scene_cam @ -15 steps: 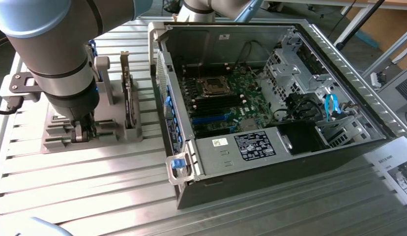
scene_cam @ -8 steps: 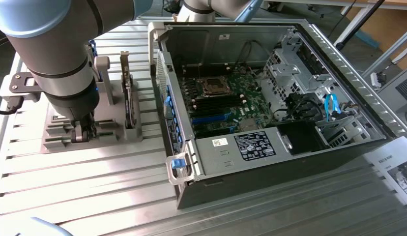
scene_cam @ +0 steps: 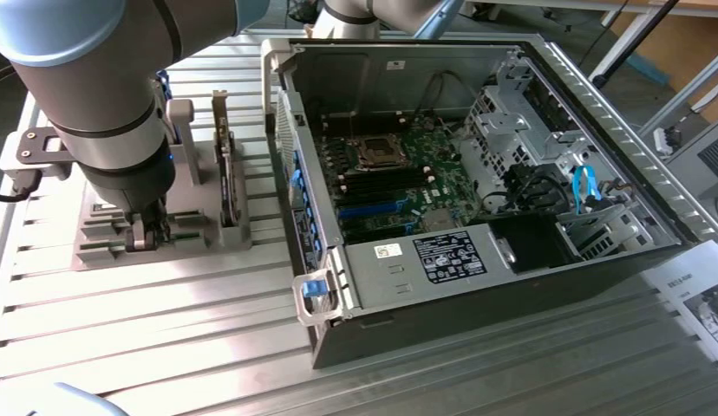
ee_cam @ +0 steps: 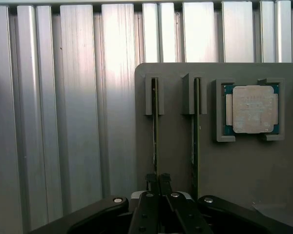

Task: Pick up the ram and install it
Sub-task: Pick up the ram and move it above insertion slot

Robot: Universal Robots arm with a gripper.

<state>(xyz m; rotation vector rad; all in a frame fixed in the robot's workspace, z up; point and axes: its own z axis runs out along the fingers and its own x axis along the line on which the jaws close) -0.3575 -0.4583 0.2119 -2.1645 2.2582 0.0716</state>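
- The arm is reaching straight down over the grey holder, which is lying on the ribbed metal worktop near its edge at the exterior view's left
- The tool is sitting low at the holder's near end; in the wrist view the tool is showing its fingers drawn together, pinching the thin edge of the ram
- The ram is standing on edge in the holder's outermost slot, the one nearest the bare worktop; its far end is resting between two small grey posts
- A second stick is standing on edge in the next slot, parallel to the ram and apart from it; the fingers are not touching it
- A silver processor is lying flat in a square pocket of the holder, beyond the second stick
- A card is standing upright in the holder, between the arm and the case
- The open case is lying on its side toward the exterior view's right, just beside the holder; its green board is facing up
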